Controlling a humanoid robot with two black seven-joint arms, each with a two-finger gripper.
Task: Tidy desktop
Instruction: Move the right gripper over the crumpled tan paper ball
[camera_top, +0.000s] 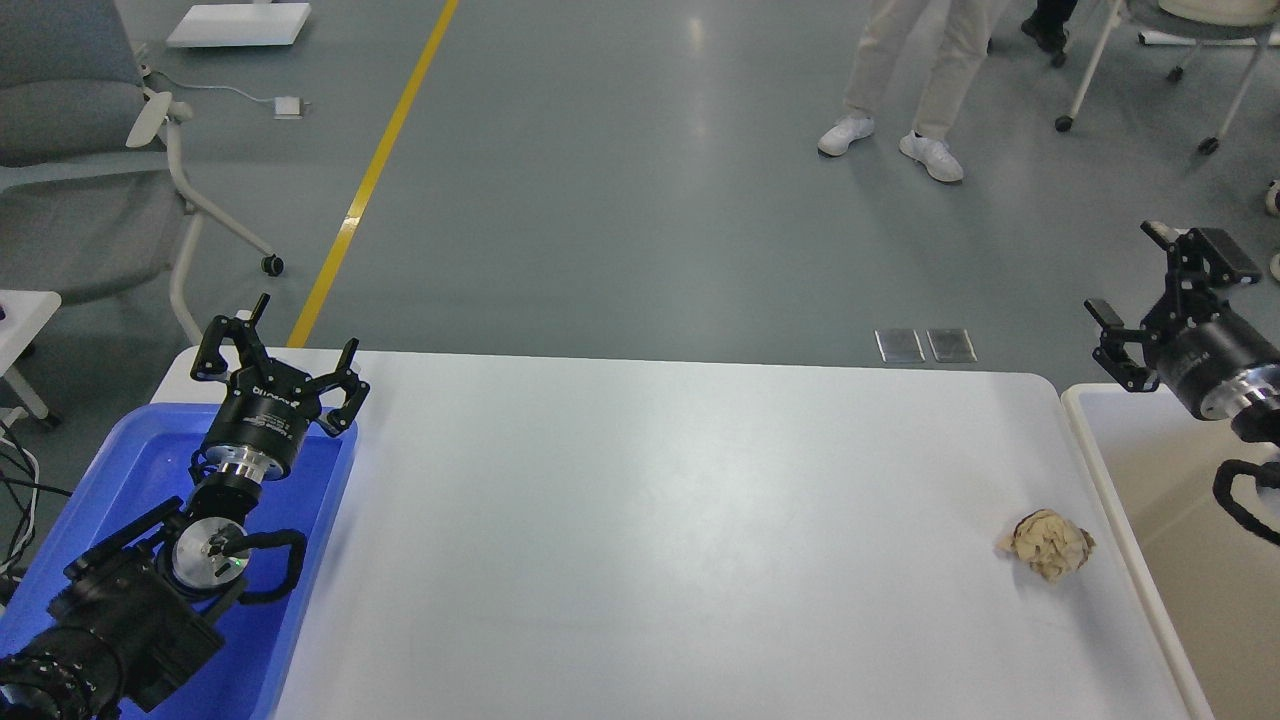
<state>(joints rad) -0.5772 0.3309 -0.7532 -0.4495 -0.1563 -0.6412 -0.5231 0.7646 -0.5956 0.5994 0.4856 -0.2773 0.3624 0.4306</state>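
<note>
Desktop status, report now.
Left end effector open, empty, over blue tray. Right end effector open, empty, above bin. Desktop: one crumpled paper ball near right edge. Nothing blocking it.

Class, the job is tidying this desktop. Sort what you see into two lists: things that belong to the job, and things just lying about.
Belongs to the job:
desktop
crumpled paper ball
blue tray
off-white bin
left tool
right tool

Just lying about:
grey chair
yellow floor line
person's legs
</note>
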